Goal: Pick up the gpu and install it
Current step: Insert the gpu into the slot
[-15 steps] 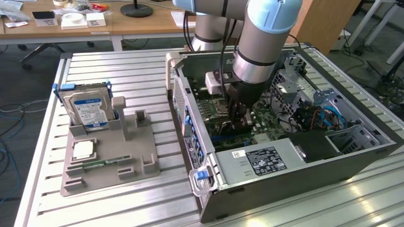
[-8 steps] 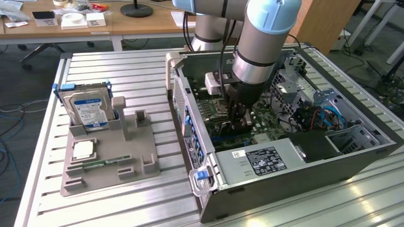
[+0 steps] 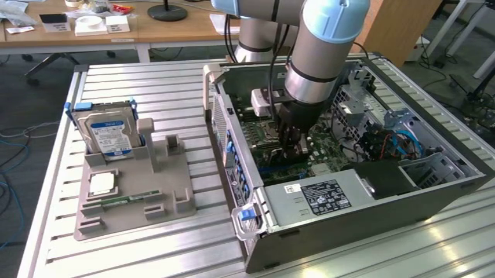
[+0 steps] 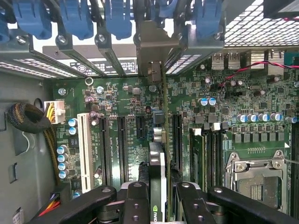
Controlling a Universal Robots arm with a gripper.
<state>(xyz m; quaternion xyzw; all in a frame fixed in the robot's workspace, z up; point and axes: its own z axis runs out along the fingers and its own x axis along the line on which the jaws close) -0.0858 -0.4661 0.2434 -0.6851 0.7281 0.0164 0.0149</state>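
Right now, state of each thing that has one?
gpu: on edge between the gripper fingers, over the motherboard slots.
gripper: shut on gpu, down inside the case.
case: on its side, side panel off.
CPU socket: empty, no cooler.
hard drive: upright in the grey holder.
memory stick: flat in the holder.

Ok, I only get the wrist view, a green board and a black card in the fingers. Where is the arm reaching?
Observer: The gripper, holding the thin black gpu, is down inside an open grey metal computer case lying on its side.
Operator: Anything outside the case?
Observer: A silver hard drive with a blue label stands in a grey plastic holder, at the exterior view's left.
Operator: More?
Observer: A narrow green memory stick lies flat in that holder.
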